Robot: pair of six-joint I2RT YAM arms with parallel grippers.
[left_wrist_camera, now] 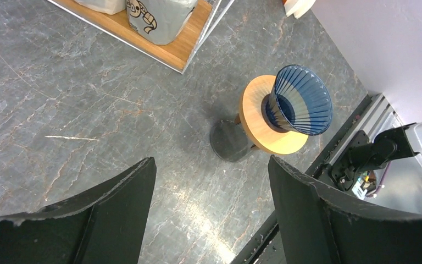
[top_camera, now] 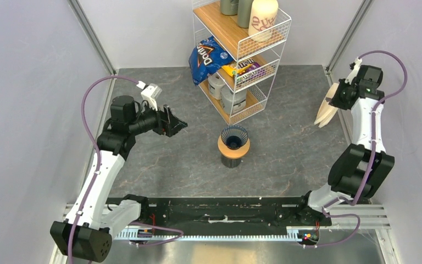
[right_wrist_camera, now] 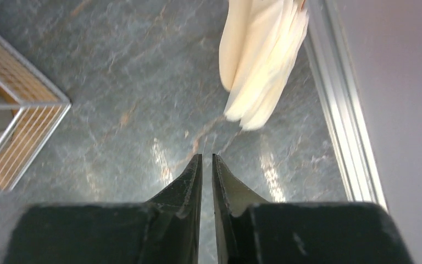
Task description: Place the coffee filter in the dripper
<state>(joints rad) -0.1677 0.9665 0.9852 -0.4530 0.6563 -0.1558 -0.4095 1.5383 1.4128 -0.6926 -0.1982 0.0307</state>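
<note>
Right wrist | fetching coffee filter [right_wrist_camera: 261, 60]: my right gripper [right_wrist_camera: 207, 157] nearly pressed together, empty, just short | left gripper [left_wrist_camera: 211, 160] spread | next, I judge: reopen, advance, pinch.

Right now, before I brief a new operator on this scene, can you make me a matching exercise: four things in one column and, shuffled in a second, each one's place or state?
1. dripper
2. filters
3. chip bag
4. left gripper

A. on the wire shelf
B. open, empty
C. by the right wall
D. seated in the wooden ring

Pairs: 1-D, 2-C, 3-A, 4-B
</note>
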